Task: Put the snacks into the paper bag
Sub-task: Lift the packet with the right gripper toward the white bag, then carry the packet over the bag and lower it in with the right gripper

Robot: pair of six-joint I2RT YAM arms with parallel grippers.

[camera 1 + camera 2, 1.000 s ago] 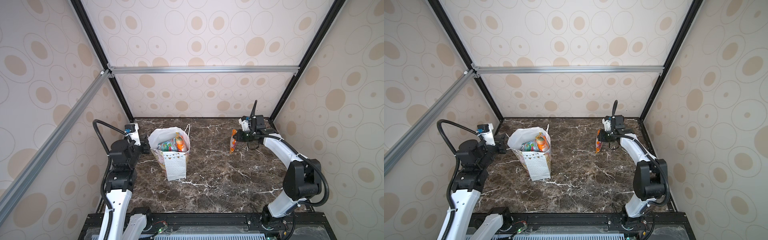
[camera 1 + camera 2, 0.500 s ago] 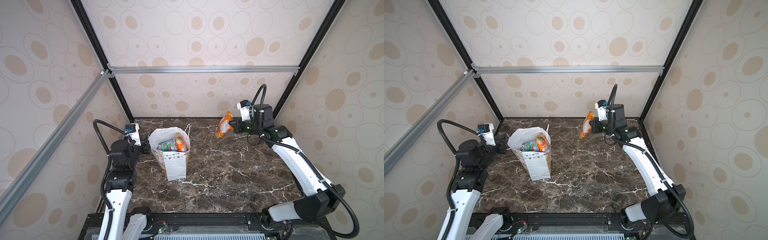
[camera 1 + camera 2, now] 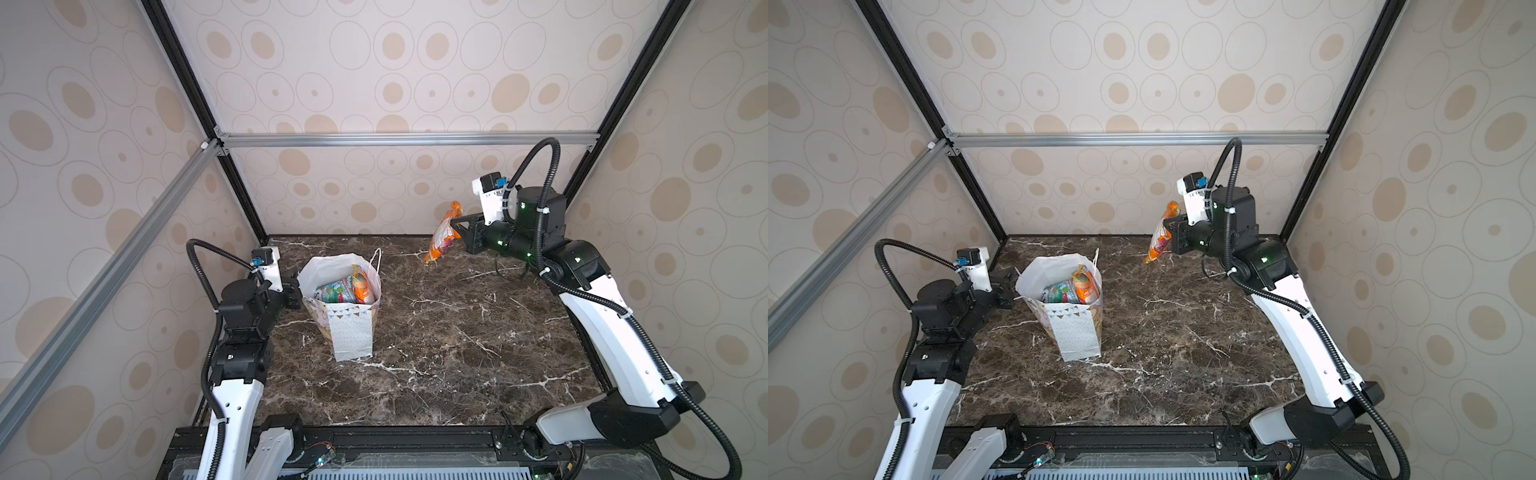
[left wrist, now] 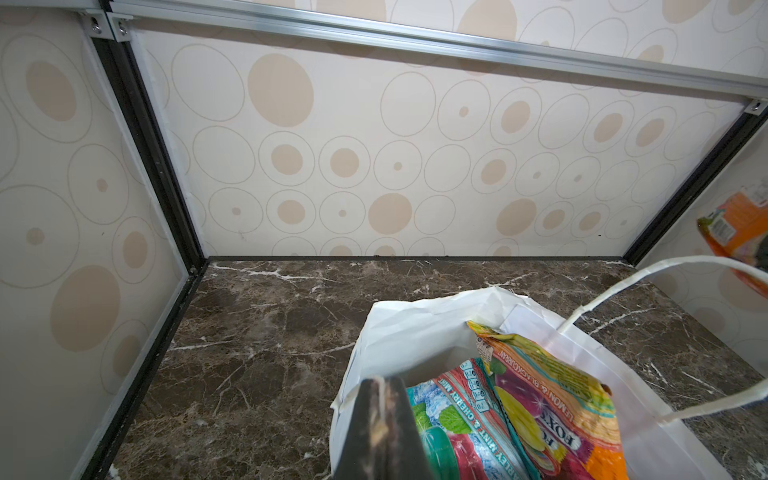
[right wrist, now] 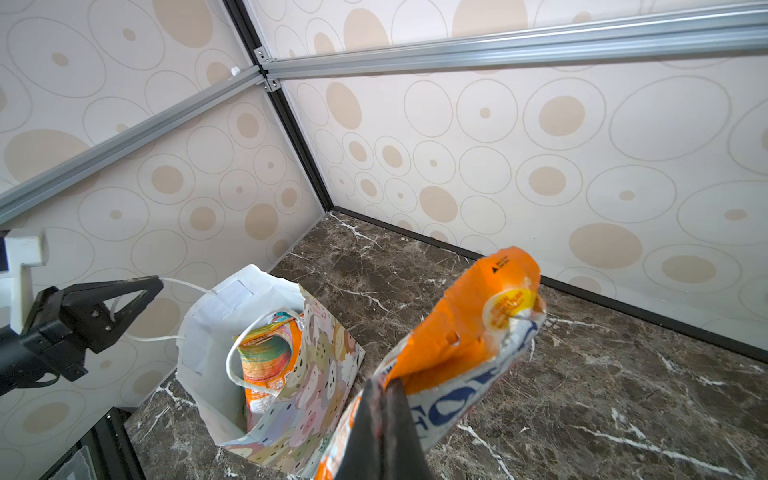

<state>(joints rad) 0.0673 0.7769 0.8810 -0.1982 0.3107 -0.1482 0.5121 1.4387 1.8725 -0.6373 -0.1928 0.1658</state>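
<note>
The white paper bag (image 3: 351,332) (image 3: 1077,336) stands upright left of centre, with several snacks (image 3: 345,289) (image 4: 540,395) inside. At the bag's left rim my left gripper (image 3: 296,277) (image 4: 380,388) is shut on the bag, with its white cord handle (image 5: 137,337) running out of the jaws. My right gripper (image 3: 455,226) (image 5: 382,386) is shut on an orange snack pouch (image 3: 442,237) (image 3: 1160,239) (image 5: 469,332). The pouch hangs in the air over the back right of the table, well right of the bag and higher than its mouth.
The dark marble table (image 3: 457,353) is walled by patterned panels at the back and on both sides. An aluminium crossbar (image 3: 395,139) runs overhead at the back. The bag's other cord handle (image 4: 665,270) arches over its open mouth.
My right arm has lifted the orange pouch off the table at the back right and carried it up and slightly left. The left arm and the bag have not moved.
</note>
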